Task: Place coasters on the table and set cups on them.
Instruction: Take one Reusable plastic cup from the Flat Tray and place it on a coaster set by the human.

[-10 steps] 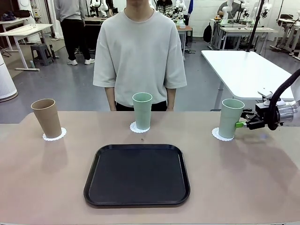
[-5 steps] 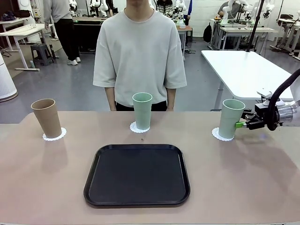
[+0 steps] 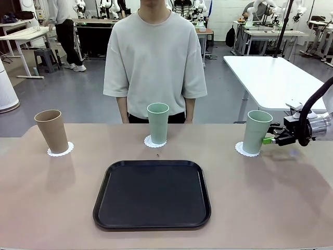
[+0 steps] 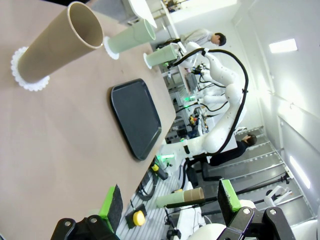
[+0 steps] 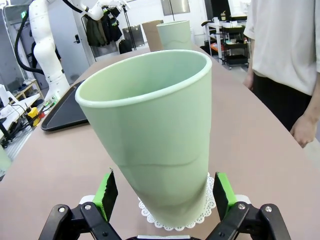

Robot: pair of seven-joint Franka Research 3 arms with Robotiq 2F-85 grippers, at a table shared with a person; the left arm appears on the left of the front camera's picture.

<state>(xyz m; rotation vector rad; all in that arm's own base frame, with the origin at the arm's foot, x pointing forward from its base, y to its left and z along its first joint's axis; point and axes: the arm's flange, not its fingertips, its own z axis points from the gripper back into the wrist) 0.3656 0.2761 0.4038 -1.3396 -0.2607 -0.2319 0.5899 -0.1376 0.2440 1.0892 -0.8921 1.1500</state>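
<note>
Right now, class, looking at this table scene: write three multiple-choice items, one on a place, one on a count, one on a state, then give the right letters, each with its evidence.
1. Where does the brown cup stand?
A. on the tray
B. on a coaster at the robot's left end of the table
C. in a person's hand

2. How many cups stand on coasters?
A. one
B. two
C. three

3. How are the right gripper's fingers?
A. open, either side of the green cup
B. shut on the cup
C. holding a coaster

Answers:
1 B: it sits on its coaster, clear of the tray.
2 C: every cup has a doily beneath.
3 A: gaps show beside both pads.
</note>
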